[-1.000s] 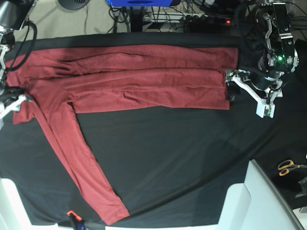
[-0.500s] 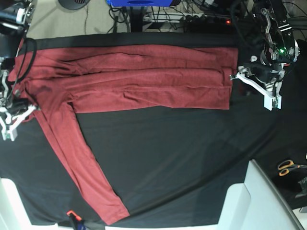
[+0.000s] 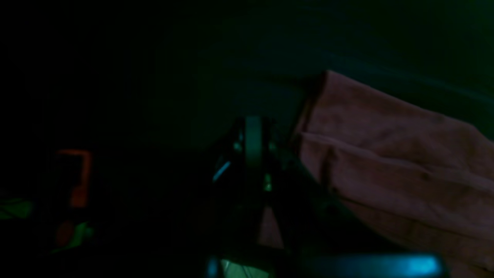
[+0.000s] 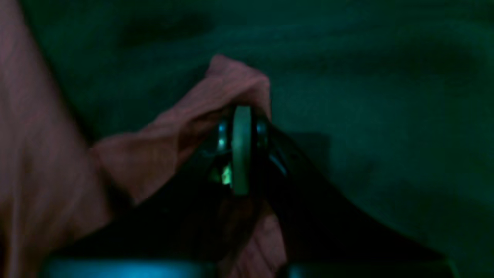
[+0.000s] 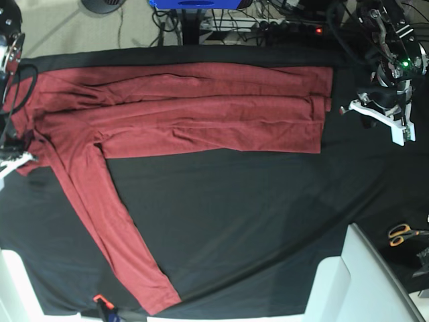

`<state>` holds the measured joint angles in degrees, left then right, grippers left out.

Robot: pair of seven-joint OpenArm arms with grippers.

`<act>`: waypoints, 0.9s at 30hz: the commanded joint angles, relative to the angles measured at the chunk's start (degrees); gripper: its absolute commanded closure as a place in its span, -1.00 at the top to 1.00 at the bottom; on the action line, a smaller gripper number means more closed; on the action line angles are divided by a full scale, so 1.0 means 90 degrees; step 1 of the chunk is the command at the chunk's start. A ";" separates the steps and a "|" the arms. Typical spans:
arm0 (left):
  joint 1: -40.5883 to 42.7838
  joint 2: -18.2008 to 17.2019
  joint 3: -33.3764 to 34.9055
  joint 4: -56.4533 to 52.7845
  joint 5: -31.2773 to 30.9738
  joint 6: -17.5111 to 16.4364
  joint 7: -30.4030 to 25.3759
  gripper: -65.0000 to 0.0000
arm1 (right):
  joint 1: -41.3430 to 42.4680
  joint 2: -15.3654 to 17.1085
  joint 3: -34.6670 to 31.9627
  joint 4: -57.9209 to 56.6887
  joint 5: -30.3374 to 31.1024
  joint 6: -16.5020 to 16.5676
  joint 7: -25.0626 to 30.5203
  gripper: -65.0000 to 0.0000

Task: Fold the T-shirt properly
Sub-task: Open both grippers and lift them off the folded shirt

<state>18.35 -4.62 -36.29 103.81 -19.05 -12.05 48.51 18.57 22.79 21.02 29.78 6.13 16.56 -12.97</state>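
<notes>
The maroon T-shirt [image 5: 201, 111] lies flat along the far side of the black table cloth [image 5: 255, 215], its body folded lengthwise. One long sleeve [image 5: 107, 221] runs down toward the near left edge. My right gripper [image 5: 13, 157] is at the shirt's left end. In the right wrist view it [image 4: 241, 112] is shut on a bunched bit of shirt fabric [image 4: 216, 92]. My left gripper [image 5: 351, 108] is off the shirt's right hem, apart from it and looking shut. The left wrist view shows its tips [image 3: 252, 127] just left of the hem [image 3: 386, 154].
Orange-handled scissors [image 5: 402, 233] lie at the right edge. A white box-like object [image 5: 362, 282] stands at the near right corner. A small orange-tipped item [image 5: 99, 298] sits at the near left edge. Cables and a power strip [image 5: 295, 28] lie behind the table.
My left gripper has drawn back from the hem to the right and closed. The right arm has shifted at the shirt's left end; the shirt has hardly moved.
</notes>
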 commanded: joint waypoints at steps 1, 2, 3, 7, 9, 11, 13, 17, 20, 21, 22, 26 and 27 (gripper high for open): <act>0.0017 -0.0048 -0.0026 0.0094 -0.0037 -0.0014 -0.0111 -1.00 | 0.0091 0.0159 -0.0015 0.0056 0.0007 -0.0184 0.0128 -0.94; 0.0037 -0.0048 -0.0026 0.0094 -0.0037 -0.0014 -0.0111 -1.00 | 0.0091 0.0159 -0.0015 0.0056 0.0007 -0.0291 0.0118 -0.95; 0.0037 -0.0048 -0.0026 0.0094 -0.0037 -0.0014 -0.0101 -1.00 | 0.0091 0.0159 -0.0015 0.0056 0.0007 -0.0360 0.0088 -0.95; 0.0037 -0.0048 -0.0026 -0.0023 -0.0037 -0.0014 -0.0091 -1.00 | 0.0091 0.0140 0.0004 0.0056 0.0007 -0.0848 0.0079 -0.95; 0.0017 -0.0048 -0.0026 -0.0179 -0.0037 -0.0014 -0.0091 -1.00 | 0.0091 0.0130 0.0014 0.0066 0.0017 -0.0965 0.0079 -0.95; -0.0002 -0.0048 -0.0026 -0.0306 -0.0037 -0.0014 -0.0091 -1.00 | 0.0081 0.0130 0.0024 0.0095 0.0017 -0.0965 -0.0029 -0.95; -0.0022 -0.0048 -0.0026 -0.0453 -0.0037 -0.0014 -0.0101 -1.00 | 0.0081 0.0130 0.0024 0.0095 0.0037 -0.0936 -0.0117 -0.95; -0.0031 -0.0048 -0.0016 -0.0638 -0.0037 -0.0014 -0.0111 -1.00 | -0.0017 0.0110 0.0053 0.0349 0.0056 -0.0633 -0.0126 -0.95; -0.0041 -0.0068 -0.0026 -0.0667 -0.0037 -0.0014 -0.0111 -1.00 | -0.0525 -0.0026 0.0376 0.1375 0.0320 -0.0272 -0.0117 -0.95; -0.0041 -0.0077 -0.0026 -0.0667 -0.0037 -0.0014 -0.0111 -1.00 | -0.0759 -0.0104 0.0551 0.1912 0.0476 -0.0164 -0.0126 -0.95; -0.0041 -0.0087 -0.0036 -0.0667 -0.0037 -0.0014 -0.0111 -1.00 | -0.0954 -0.0183 0.0669 0.2440 0.0535 -0.0096 -0.0136 -0.95; -0.0041 -0.0087 -0.0036 -0.0667 -0.0037 -0.0014 -0.0120 -1.00 | -0.1472 -0.0456 0.0698 0.3924 0.0515 -0.0096 -0.0185 -0.94; -0.0041 -0.0087 -0.0036 -0.0667 -0.0037 -0.0014 -0.0120 -1.00 | -0.1511 -0.0485 0.0688 0.4178 0.0515 -0.0086 -0.0312 -0.94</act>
<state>18.11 -4.78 -36.34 96.88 -19.16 -12.05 48.27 4.05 17.32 27.07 66.15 10.66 16.12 -16.67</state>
